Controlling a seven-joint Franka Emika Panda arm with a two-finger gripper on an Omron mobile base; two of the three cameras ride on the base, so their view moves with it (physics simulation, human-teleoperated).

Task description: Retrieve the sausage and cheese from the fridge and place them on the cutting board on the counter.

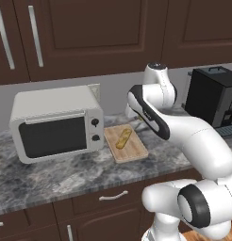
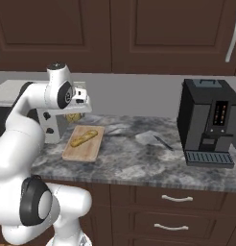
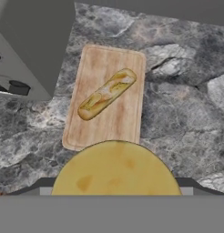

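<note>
Cheese carried above cutting board, ready for placement.

White box-shaped microwave (image 1: 56, 123) stands at the left on the grey mottled stone counter (image 1: 52, 176); just beside it to the right lies the light tan wooden rectangular cutting board (image 1: 126, 143), already carrying a golden elongated sausage set diagonally. The two-finger gripper (image 2: 73, 116) hangs over the board's near end, its jaws spread wide and clamped on a round yellow cheese (image 3: 116, 169), seen large at the bottom of the hand view. The cheese is held aloft, apart from the board, presumably so it can be lowered onto bare wood beside the sausage. Farther right, well apart, stands a black coffee machine (image 2: 209, 122). Fridge cannot be located here.
</note>
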